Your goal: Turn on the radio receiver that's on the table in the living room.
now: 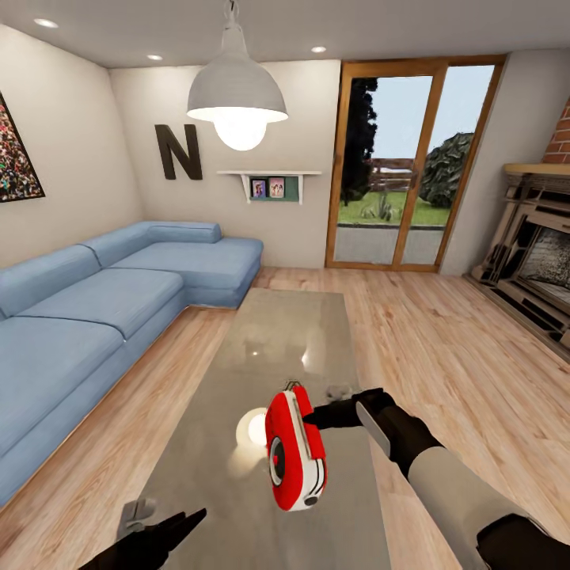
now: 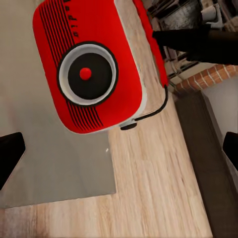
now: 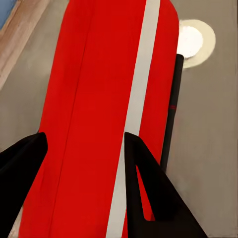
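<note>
The red radio receiver (image 1: 294,459) hangs tilted over the near half of the glossy grey-beige table (image 1: 285,332). My right gripper (image 1: 324,416) is shut on its far end. In the right wrist view the two black fingers (image 3: 144,173) straddle the radio's red and white-striped side (image 3: 99,114). The left wrist view faces the radio's front with its round black-and-white dial (image 2: 88,74) and thin wire handle (image 2: 158,106). My left gripper (image 1: 158,530) stands open, low at the table's near left corner, apart from the radio. Its fingertips (image 2: 10,153) are spread wide.
A blue corner sofa (image 1: 95,309) runs along the table's left side. Light wood floor (image 1: 443,348) lies to the right, with the brick fireplace (image 1: 538,253) at the far right. Glass doors (image 1: 404,166) are behind and a white pendant lamp (image 1: 237,91) hangs overhead.
</note>
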You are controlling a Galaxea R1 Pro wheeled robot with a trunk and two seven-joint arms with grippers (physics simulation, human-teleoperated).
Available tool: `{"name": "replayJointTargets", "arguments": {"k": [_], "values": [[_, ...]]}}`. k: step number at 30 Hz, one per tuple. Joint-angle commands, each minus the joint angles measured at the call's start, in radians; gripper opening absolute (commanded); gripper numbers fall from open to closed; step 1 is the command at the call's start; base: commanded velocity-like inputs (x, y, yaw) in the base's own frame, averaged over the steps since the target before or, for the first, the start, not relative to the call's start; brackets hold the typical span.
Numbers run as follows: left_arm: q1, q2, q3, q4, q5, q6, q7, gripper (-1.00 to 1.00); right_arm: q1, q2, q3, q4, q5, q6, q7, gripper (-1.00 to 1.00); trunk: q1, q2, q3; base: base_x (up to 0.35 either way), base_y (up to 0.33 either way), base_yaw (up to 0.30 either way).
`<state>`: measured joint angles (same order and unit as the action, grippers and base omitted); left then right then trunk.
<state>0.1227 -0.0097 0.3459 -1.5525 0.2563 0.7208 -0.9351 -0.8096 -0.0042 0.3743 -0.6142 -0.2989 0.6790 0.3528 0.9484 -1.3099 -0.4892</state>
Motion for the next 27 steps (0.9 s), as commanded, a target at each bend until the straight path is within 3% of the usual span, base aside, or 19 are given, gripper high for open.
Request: {"name": "replayJointTargets", "arguments": {"k": [1, 4, 7, 12, 19, 27], "values": [[0.000, -0.001, 0.000, 0.000, -0.002, -0.007, 0.000, 1.00, 0.000, -0.001, -0.025, 0.012, -0.005, 0.000, 0.002, -1.00, 0.000, 0.000, 0.000, 0.000, 0.000, 0.000], [0.000, -0.003, -0.001, 0.000, -0.016, -0.013, 0.002, 1.00, 0.000, -0.003, -0.103, 0.029, 0.004, -0.001, 0.003, -1.00, 0.000, 0.000, 0.000, 0.000, 0.000, 0.000], [0.000, -0.005, -0.003, 0.000, -0.048, -0.013, 0.002, 1.00, 0.000, -0.007, -0.140, 0.033, 0.032, -0.006, 0.002, -1.00, 0.000, 0.000, 0.000, 0.000, 0.000, 0.000], [0.000, -0.007, -0.001, 0.000, -0.065, -0.014, 0.002, 1.00, 0.000, -0.020, -0.149, 0.036, 0.047, -0.043, -0.001, -1.00, 0.000, 0.000, 0.000, 0.000, 0.000, 0.000], [0.000, -0.010, 0.003, 0.000, -0.069, -0.019, 0.005, 1.00, 0.000, -0.046, -0.152, 0.043, 0.047, -0.052, -0.098, -1.00, 0.000, 0.000, 0.000, 0.000, 0.000, 0.000], [0.000, -0.006, 0.001, 0.005, -0.066, -0.016, -0.003, 1.00, 0.000, -0.048, -0.149, 0.042, 0.049, -0.053, -0.097, -1.00, 0.000, 0.000, 0.000, 0.000, 0.000, 0.000]]}}
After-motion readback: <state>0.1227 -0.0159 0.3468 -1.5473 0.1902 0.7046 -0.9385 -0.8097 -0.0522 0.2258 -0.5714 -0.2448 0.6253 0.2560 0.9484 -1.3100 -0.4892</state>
